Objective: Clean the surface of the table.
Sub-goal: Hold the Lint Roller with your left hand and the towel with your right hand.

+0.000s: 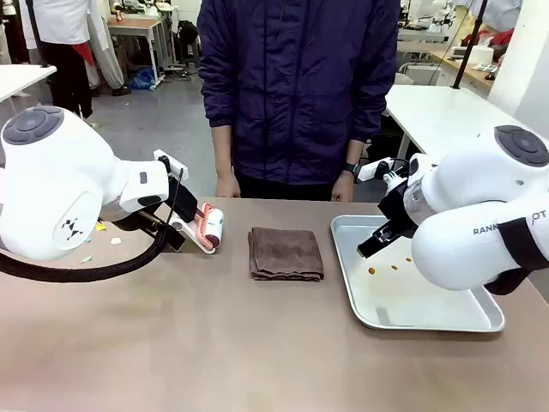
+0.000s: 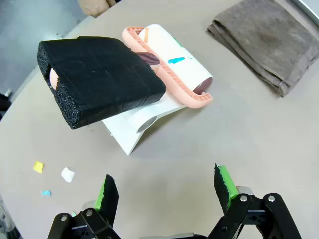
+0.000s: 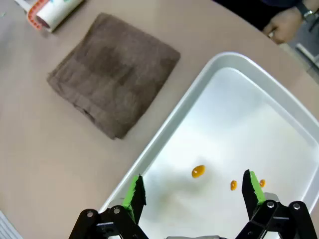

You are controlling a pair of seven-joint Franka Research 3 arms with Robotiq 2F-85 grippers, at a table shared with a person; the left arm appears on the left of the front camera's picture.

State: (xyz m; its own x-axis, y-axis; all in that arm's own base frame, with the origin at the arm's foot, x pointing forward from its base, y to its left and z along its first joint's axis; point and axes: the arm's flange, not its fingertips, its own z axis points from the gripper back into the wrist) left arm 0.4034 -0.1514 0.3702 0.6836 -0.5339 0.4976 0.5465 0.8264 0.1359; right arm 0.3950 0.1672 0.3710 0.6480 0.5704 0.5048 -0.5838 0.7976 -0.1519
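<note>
The taupe-brown table (image 1: 257, 343) carries a few small paper scraps (image 1: 116, 241) at its left, which also show as scraps (image 2: 67, 174) in the left wrist view. My left gripper (image 2: 165, 189) hangs open just above the bare tabletop. Its green pads are wide apart, with nothing between them. Just beyond it lies a lint roller (image 2: 169, 55) with a black foam handle (image 2: 99, 79), on a white stand (image 2: 139, 124). My right gripper (image 3: 193, 191) is open over the silver tray (image 3: 239, 114). A folded brown cloth (image 1: 286, 253) lies mid-table.
Three orange drops (image 3: 198, 171) sit on the tray floor under the right gripper. A person in a dark jacket (image 1: 296, 86) stands at the far edge with a hand (image 1: 227, 184) by the table. The near half of the table is bare.
</note>
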